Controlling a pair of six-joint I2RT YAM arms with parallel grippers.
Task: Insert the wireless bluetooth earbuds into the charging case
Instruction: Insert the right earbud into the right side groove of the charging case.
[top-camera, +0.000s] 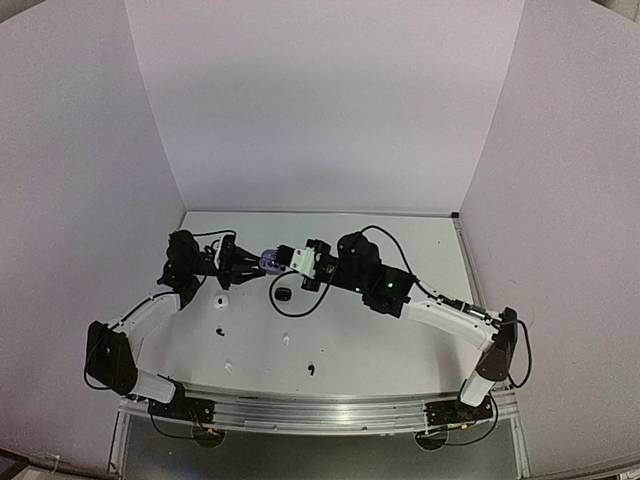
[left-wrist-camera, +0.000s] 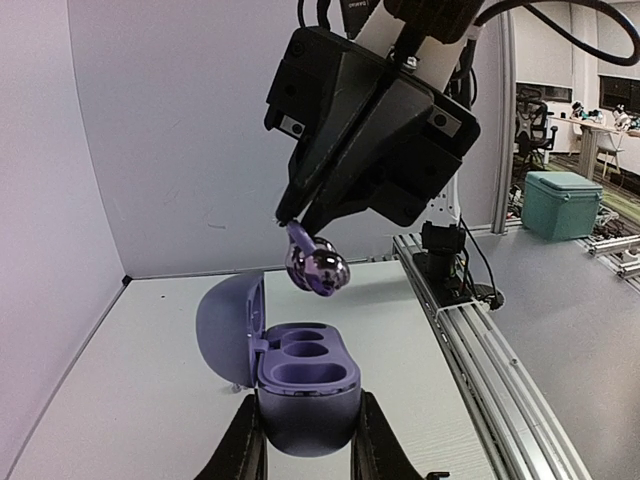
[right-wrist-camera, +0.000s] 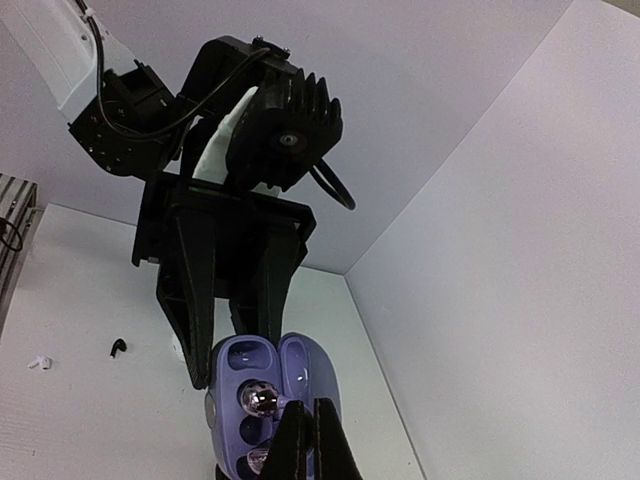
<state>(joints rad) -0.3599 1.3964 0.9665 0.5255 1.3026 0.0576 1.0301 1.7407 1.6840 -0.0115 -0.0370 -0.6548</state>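
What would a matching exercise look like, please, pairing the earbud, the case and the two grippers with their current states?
Things:
1. earbud
2. case
3. left gripper
4. right gripper

States:
a. shut on the case
b. lid open
c. shut on the earbud
d. shiny, in the air above the case

Pairs: 1-d, 2-b, 3-a, 4-c

Shiny purple earbud (left-wrist-camera: 320, 270) just above open lavender charging case (left-wrist-camera: 305, 400), lid up.

Mid-table tight: left gripper (top-camera: 257, 262) and right gripper (top-camera: 279, 259) nose to nose, held bud (left-wrist-camera: 318, 268) just above purple case (left-wrist-camera: 305, 385), raised lid (left-wrist-camera: 228, 325) beside it. Black case (top-camera: 283, 294) just nearer. Loose buds (top-camera: 288, 340) dot near table (top-camera: 400, 350).
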